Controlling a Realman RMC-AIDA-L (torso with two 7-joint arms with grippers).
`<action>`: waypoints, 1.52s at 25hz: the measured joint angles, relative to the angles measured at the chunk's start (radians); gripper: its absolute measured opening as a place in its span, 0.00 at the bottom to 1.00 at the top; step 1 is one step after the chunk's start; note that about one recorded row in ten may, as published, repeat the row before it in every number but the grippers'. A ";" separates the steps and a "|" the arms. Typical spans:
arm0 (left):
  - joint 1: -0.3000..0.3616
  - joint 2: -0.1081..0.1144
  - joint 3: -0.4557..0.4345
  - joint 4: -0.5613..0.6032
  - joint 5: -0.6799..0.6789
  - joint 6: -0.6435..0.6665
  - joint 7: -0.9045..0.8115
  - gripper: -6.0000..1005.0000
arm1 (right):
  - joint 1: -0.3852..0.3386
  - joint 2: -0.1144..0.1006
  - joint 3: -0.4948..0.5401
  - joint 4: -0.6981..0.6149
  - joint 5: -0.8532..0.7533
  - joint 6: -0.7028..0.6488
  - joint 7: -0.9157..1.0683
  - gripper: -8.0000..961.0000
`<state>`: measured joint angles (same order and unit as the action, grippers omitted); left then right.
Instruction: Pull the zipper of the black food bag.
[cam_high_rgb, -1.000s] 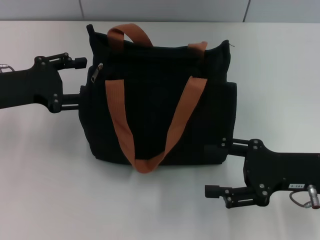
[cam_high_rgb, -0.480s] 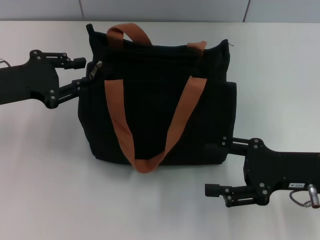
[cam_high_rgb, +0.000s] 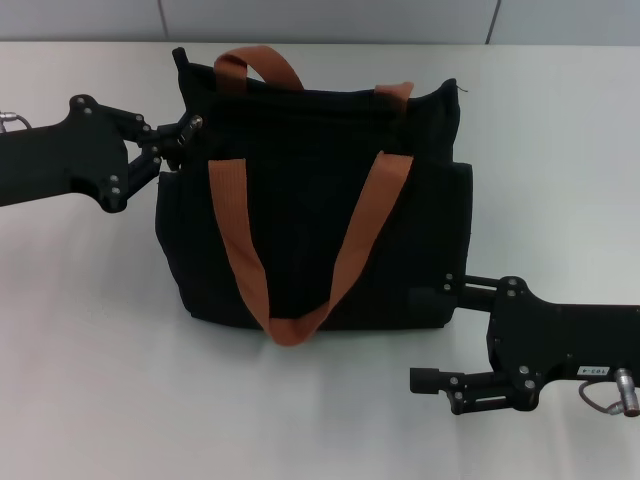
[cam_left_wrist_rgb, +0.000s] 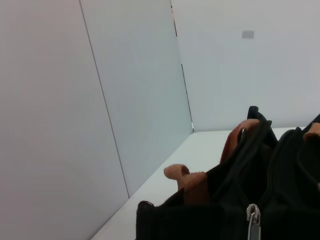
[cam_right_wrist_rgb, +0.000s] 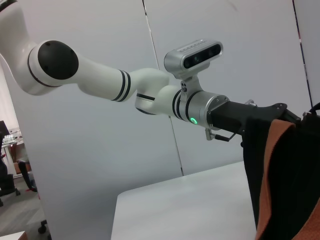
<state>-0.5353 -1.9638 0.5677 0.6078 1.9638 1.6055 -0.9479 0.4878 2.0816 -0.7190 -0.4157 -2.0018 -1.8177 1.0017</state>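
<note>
While the right end effector (cam_high_rgb: 450, 335) sits nearest, one finger against the black food bag (cam_high_rgb: 315, 200) bottom corner, jaws spread, bag stands mid desk (cam_high_rgb: 90, 330); soft fabric, likely shifts when tugged; left end effector (cam_high_rgb: 178, 135) pinching the zipper (cam_high_rgb: 196, 124) at far top corner, small slippery tab

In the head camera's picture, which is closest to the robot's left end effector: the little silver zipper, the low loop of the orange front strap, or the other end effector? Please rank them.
From the left end effector, at the bag's upper left corner:
1. The zipper, right at its tips.
2. The front strap's low loop, at the bag's lower front edge.
3. The right end effector, at the bag's lower right corner, farthest.
</note>
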 joint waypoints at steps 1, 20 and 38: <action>0.000 0.001 -0.001 0.000 -0.001 0.003 0.000 0.12 | 0.000 0.000 0.000 0.000 0.000 0.000 0.000 0.83; 0.033 0.008 -0.005 0.027 -0.066 0.106 0.005 0.04 | 0.003 0.000 0.001 0.000 0.013 -0.005 0.001 0.83; 0.047 -0.007 -0.019 0.063 -0.066 0.107 0.004 0.04 | 0.168 -0.016 0.000 -0.084 0.266 -0.142 0.699 0.82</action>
<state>-0.4884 -1.9707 0.5485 0.6707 1.8974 1.7126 -0.9444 0.6557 2.0656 -0.7188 -0.5002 -1.7354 -1.9595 1.7012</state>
